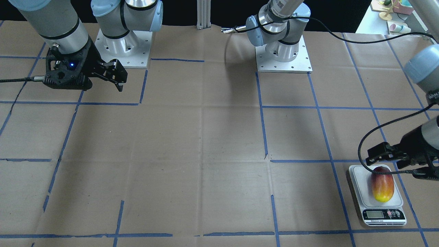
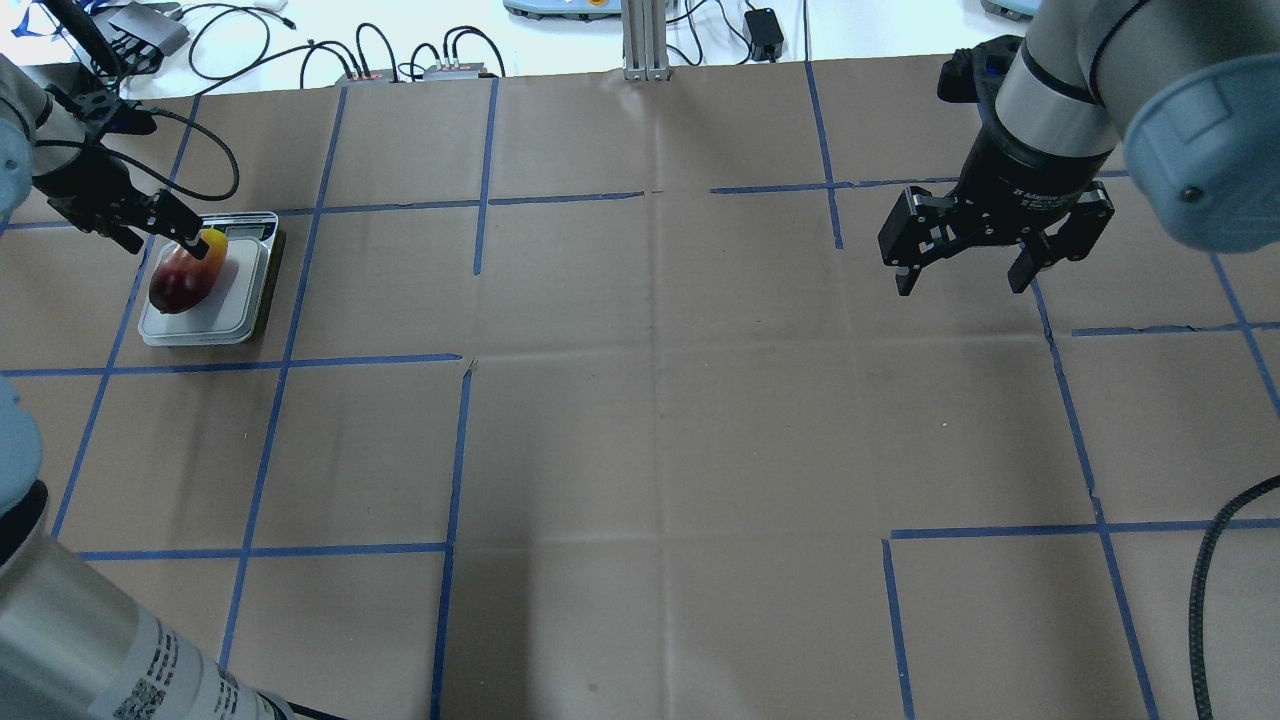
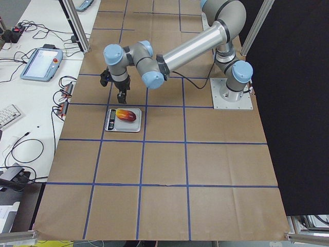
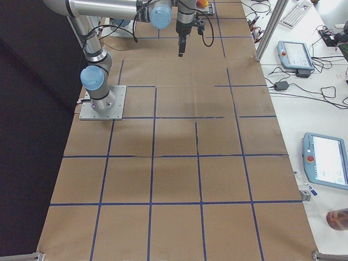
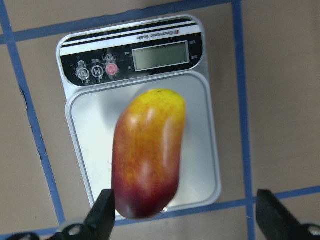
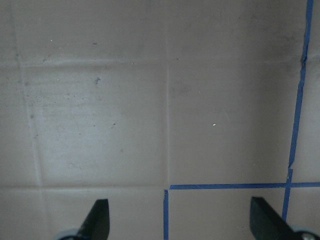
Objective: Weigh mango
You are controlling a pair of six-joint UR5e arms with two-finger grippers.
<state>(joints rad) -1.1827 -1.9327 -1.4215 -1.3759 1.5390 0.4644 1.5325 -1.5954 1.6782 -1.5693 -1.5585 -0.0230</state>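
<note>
The mango (image 5: 150, 155) lies lengthwise on the platform of a small white scale (image 5: 200, 150), its yellow end toward the display (image 5: 161, 55) and its dark red end at the platform's opposite edge. The scale sits on the table (image 2: 650, 400), far out on the robot's left side.

The left gripper (image 1: 372, 158) hangs over the red end of the fruit with its jaws spread and nothing held. In the wrist view its fingers (image 5: 103, 215) stand on either side of that end: one just beside the red tip, the other well apart, beyond the platform's far corner. The mango therefore sits off-centre in the gap. The near finger seems clear of the skin, though at the very edge of the wrist view the gap is hard to judge. The side view shows the gripper raised above the scale.

The right gripper (image 2: 962, 280) hovers over bare paper on the opposite side of the table, jaws wide apart and empty, with a blue tape line (image 6: 230, 186) beneath it
</note>
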